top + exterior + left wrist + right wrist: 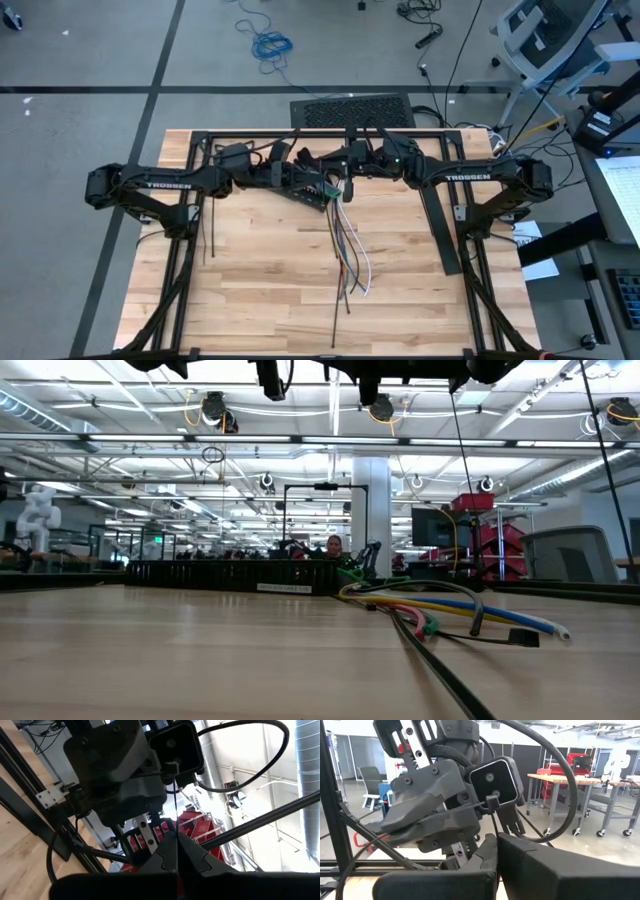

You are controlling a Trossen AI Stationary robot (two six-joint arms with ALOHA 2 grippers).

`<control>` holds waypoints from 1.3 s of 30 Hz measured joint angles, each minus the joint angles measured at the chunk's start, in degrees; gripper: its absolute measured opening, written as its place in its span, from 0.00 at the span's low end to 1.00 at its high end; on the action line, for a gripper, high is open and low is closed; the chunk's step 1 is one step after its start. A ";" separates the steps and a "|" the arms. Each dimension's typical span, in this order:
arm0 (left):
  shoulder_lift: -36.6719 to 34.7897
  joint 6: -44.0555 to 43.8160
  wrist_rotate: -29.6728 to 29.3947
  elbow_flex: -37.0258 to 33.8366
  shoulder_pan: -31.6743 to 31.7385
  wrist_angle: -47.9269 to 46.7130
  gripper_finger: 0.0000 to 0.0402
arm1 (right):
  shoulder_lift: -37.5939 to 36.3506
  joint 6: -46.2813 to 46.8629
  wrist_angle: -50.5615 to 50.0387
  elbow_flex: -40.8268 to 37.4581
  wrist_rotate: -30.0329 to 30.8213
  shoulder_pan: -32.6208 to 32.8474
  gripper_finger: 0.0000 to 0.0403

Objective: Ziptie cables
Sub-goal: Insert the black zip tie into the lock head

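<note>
Left hand [325,190] and right hand [352,168]: pressed together, raised mid-bench | loose coloured wire cables [347,250]: unbound on wooden bench [260,280] | thin dark plastic zipties [208,232]: apparently unused.

multicoloured cables [348,245], dark zipties [208,228], perhaps black

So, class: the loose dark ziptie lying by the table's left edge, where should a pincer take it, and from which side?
Grip the ziptie near its middle, coming straight down from above. It lies flat, thin and straight on bare wood, apart from the cables, so the fingers should probably straddle its narrow width.
</note>
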 joint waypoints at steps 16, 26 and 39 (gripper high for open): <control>0.00 0.02 -2.50 0.00 0.17 -0.15 0.00 | 0.00 -2.75 -0.06 0.00 -0.02 0.02 0.00; 0.00 -3.41 -2.24 0.00 0.33 -0.22 0.00 | 0.00 -7.09 -1.42 0.00 -0.20 0.53 0.00; 0.00 -5.95 -1.89 0.00 1.31 -0.81 0.00 | 0.00 -10.54 -3.23 0.00 -0.33 1.55 0.00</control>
